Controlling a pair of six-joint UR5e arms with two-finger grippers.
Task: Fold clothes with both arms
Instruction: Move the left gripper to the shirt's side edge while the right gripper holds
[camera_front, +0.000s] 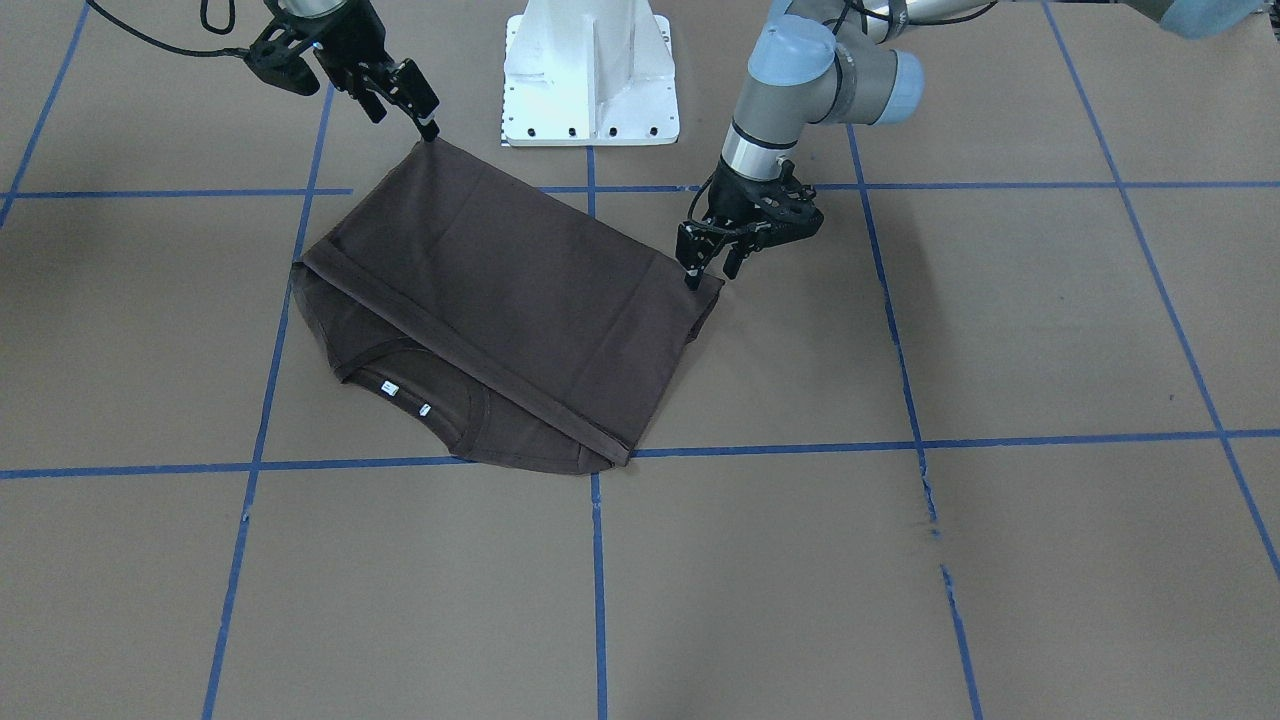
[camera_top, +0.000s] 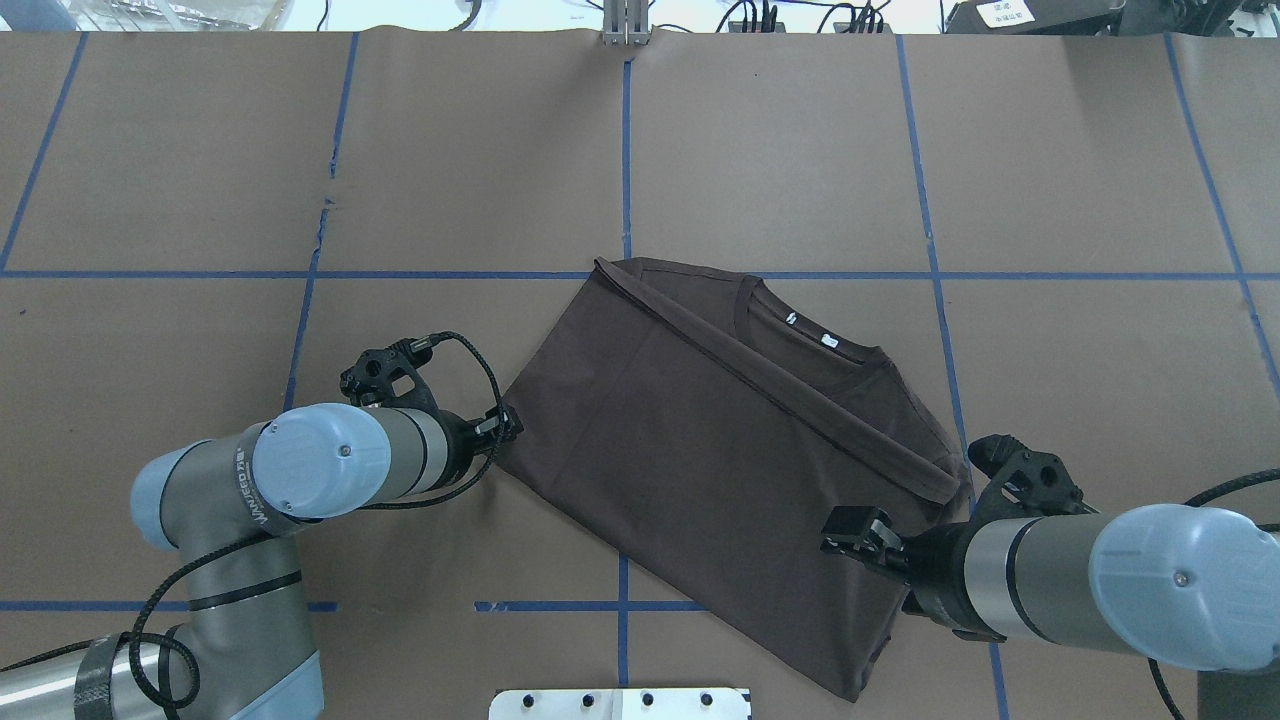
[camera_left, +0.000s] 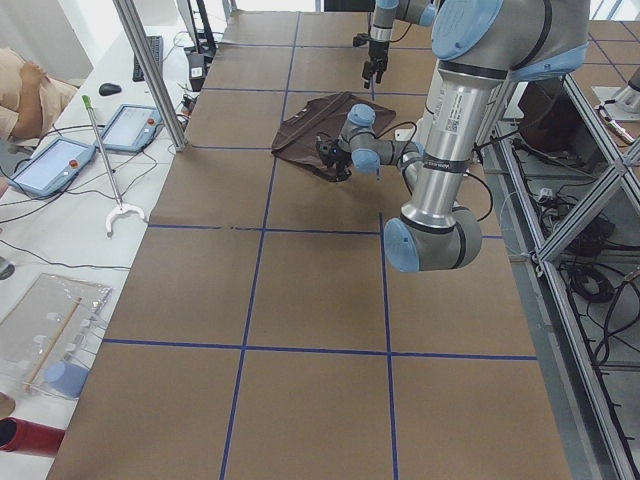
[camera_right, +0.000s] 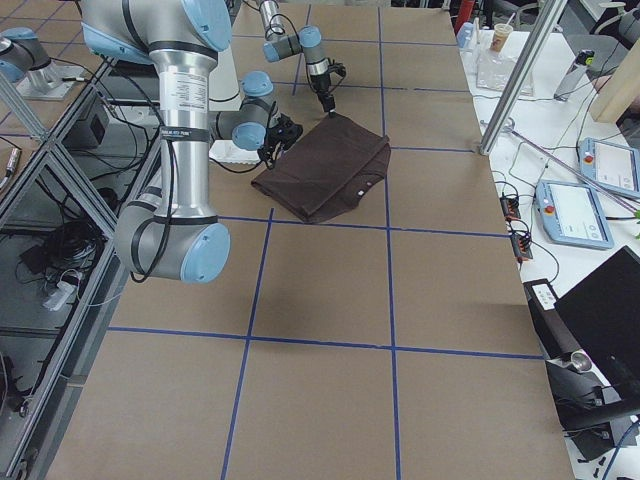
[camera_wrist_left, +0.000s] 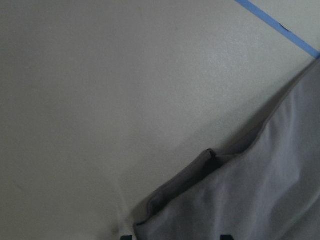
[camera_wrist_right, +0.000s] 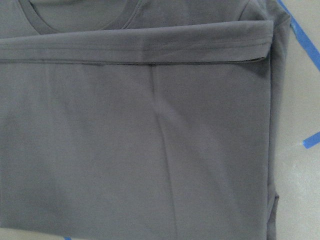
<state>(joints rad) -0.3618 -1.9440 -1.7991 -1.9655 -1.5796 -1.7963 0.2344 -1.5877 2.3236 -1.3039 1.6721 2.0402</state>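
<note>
The dark brown T-shirt (camera_front: 520, 290) lies folded on the brown table, its lower half laid over the chest, with the collar (camera_front: 405, 395) and white neck labels showing at the far edge. It also shows in the overhead view (camera_top: 700, 450). My left gripper (camera_front: 710, 272) is open, low at the shirt's corner on my left; the left wrist view shows that corner (camera_wrist_left: 200, 185) between the spread fingertips. My right gripper (camera_front: 403, 115) looks open and is raised over the shirt's near corner on my right; the right wrist view shows mostly cloth (camera_wrist_right: 150, 150).
The white pedestal base (camera_front: 590, 70) stands at the table's near edge, close to the shirt. Blue tape lines (camera_front: 598, 580) grid the brown table. Side benches hold tablets (camera_left: 55, 165) and a control panel (camera_right: 575, 210) beyond the table ends.
</note>
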